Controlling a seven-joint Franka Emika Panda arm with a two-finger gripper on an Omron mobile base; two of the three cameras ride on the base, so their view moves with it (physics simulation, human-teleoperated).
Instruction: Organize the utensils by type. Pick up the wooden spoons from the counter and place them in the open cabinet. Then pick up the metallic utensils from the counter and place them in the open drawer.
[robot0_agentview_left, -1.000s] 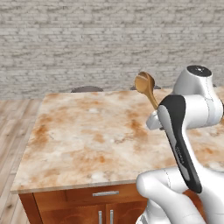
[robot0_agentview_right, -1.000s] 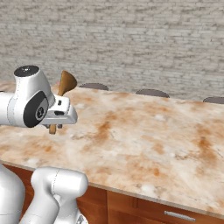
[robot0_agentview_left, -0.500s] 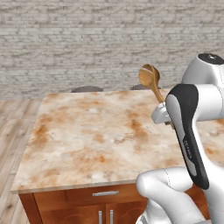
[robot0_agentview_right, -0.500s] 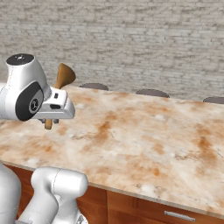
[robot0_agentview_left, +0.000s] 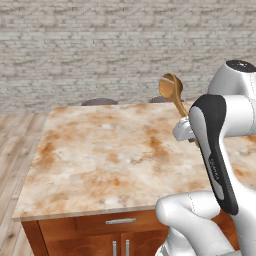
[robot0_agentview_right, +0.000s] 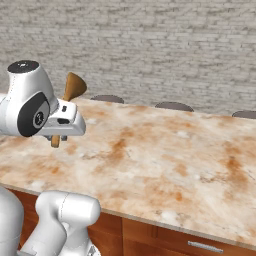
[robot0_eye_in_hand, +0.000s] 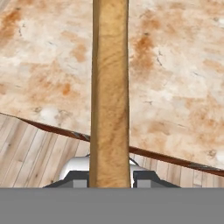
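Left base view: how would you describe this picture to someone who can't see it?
A white robot arm's gripper holds a wooden spoon by its handle, bowl end raised, above a marbled beige and orange counter. Behind stands a grey brick wall; a drawer with a silver handle sits closed beneath the counter edge.

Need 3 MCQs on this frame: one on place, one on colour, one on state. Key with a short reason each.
1. Where is the wooden spoon?
A. flat on the counter
B. held above the counter
C. on the floor

2. What colour are the counter's patches?
A. orange-brown
B. blue
C. black

3. What is the gripper doing?
A. open, empty
B. shut on a fork
C. shut on the wooden spoon's handle

Key: 1 B, the spoon's bowl stands in the air above the slab; 2 A, beige stone marbled orange-brown; 3 C, in the hand view the handle runs up between the finger tips.
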